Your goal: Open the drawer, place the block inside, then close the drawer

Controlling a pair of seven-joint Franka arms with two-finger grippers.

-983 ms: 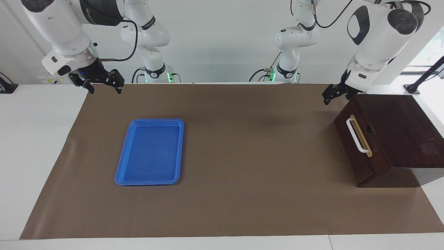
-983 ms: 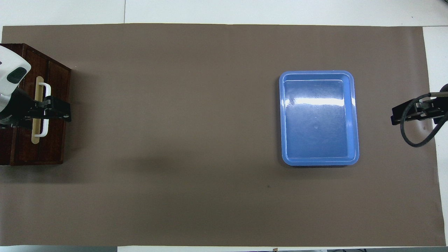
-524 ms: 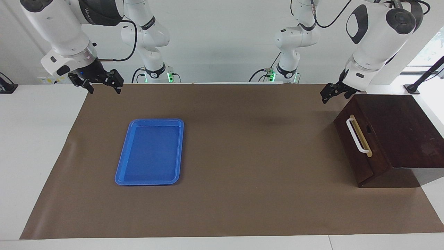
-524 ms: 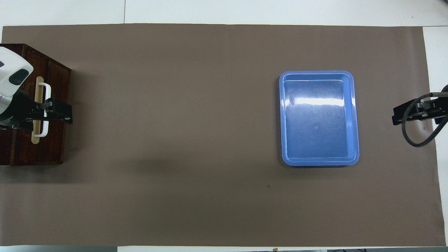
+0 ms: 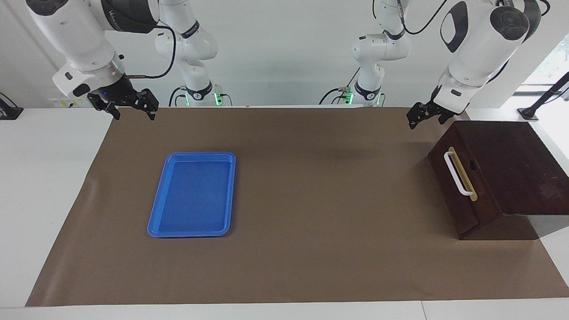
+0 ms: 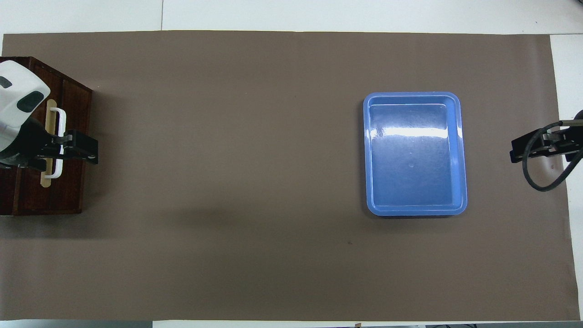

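Observation:
The dark brown box (image 5: 511,164) stands at the left arm's end of the table. Its drawer (image 5: 451,195) is pushed in flush, with the white bar handle (image 5: 458,174) on the tan strip. In the overhead view the drawer front (image 6: 73,187) and the handle (image 6: 59,119) show partly under my left arm. My left gripper (image 5: 414,120) hangs in the air near the box's drawer front, touching nothing; it also shows in the overhead view (image 6: 93,152). My right gripper (image 5: 131,110) waits open and empty over the mat's edge at the right arm's end. No yellow block is in view.
An empty blue tray (image 5: 195,154) lies on the brown mat (image 5: 320,213) toward the right arm's end, also seen in the overhead view (image 6: 412,94). White table margins surround the mat.
My left gripper has shifted only very slightly toward the table's middle. The drawer, the tray and the right arm have not moved.

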